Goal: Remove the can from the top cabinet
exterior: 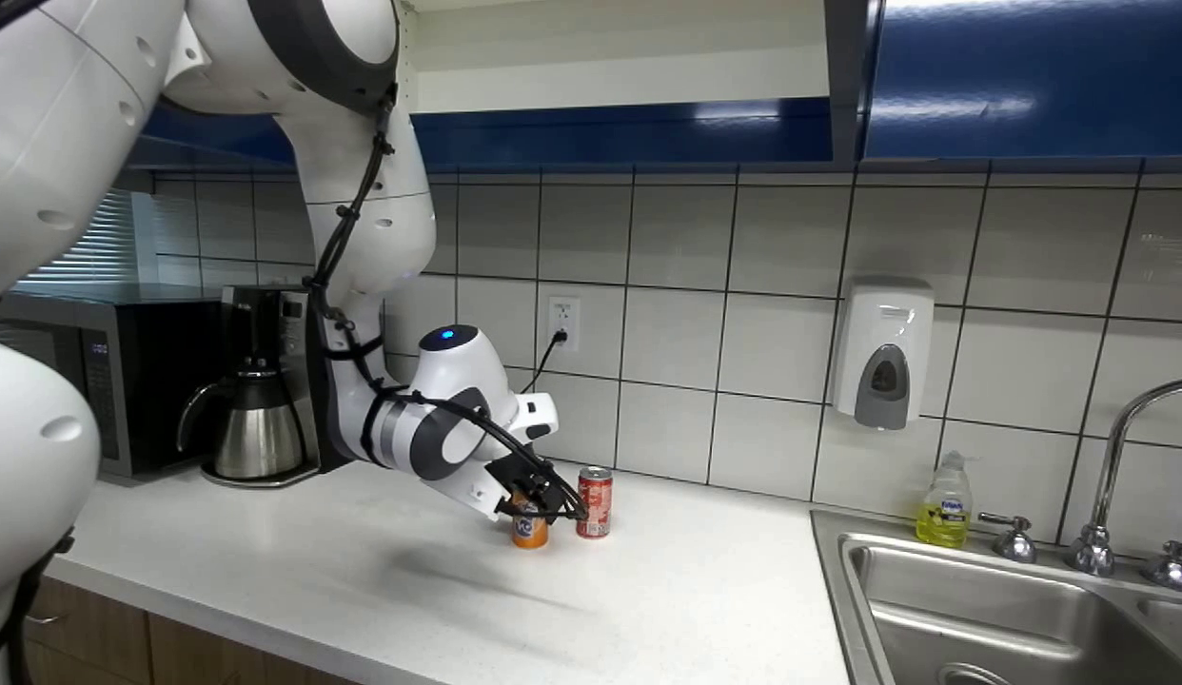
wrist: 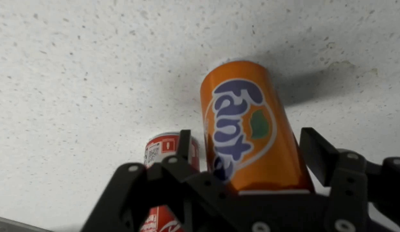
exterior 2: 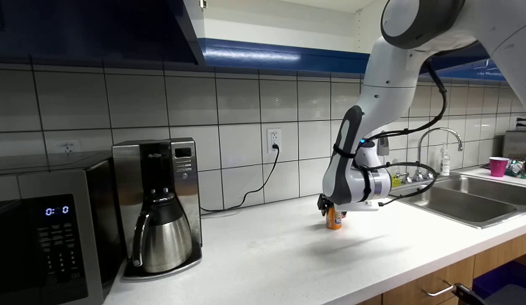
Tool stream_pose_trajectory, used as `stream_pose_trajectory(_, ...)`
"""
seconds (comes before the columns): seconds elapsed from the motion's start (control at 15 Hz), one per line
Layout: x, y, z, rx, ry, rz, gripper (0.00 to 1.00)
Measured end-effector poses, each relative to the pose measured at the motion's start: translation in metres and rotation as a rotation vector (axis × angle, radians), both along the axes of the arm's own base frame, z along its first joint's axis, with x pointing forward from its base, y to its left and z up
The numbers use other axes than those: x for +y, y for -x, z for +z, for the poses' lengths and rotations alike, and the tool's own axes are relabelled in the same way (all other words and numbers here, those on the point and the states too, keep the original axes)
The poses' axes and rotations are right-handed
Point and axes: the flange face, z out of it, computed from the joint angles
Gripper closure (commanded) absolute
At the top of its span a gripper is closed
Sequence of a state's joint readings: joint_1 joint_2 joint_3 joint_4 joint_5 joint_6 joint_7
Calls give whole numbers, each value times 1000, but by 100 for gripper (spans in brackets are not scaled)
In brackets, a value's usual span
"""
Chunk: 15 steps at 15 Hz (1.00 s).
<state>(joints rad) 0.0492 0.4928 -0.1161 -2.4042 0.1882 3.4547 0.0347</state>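
Note:
The can is an orange Fanta can (wrist: pixel 251 119) standing upright on the white counter. It shows in both exterior views, partly covered by the gripper (exterior: pixel 530 535) (exterior 2: pixel 334 219). My gripper (wrist: pixel 246 140) is open, with one finger on each side of the can. A gap shows between the left finger and the can; the right finger is close to it, and I cannot tell whether it touches. The gripper is low over the counter in both exterior views (exterior: pixel 545 495) (exterior 2: pixel 325 204). The top cabinet (exterior: pixel 620 136) (exterior 2: pixel 254 54) is open above, with its white interior partly in view.
A red can (exterior: pixel 595 501) (wrist: pixel 164 146) stands close beside the orange can, behind the left finger in the wrist view. A coffee maker (exterior 2: pixel 161 212) and microwave (exterior 2: pixel 51 237) stand at one end of the counter. A sink (exterior: pixel 972 590), soap bottle (exterior: pixel 945 509) and wall dispenser (exterior: pixel 886 352) are at the other.

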Motion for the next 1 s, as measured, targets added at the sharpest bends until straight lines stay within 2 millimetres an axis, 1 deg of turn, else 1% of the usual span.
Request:
stream_pose_trajectory(0.33,-5,10,-8,26,5,-9,0)
stream_pose_trajectory(0.6,-13,29,-11,55,8,-29,0)
stream_pose_trajectory(0.8,-22,51,-1,67,6,-52,0)
stream_pose_trajectory(1.0,-30,74,20,74,-8,-78,0)
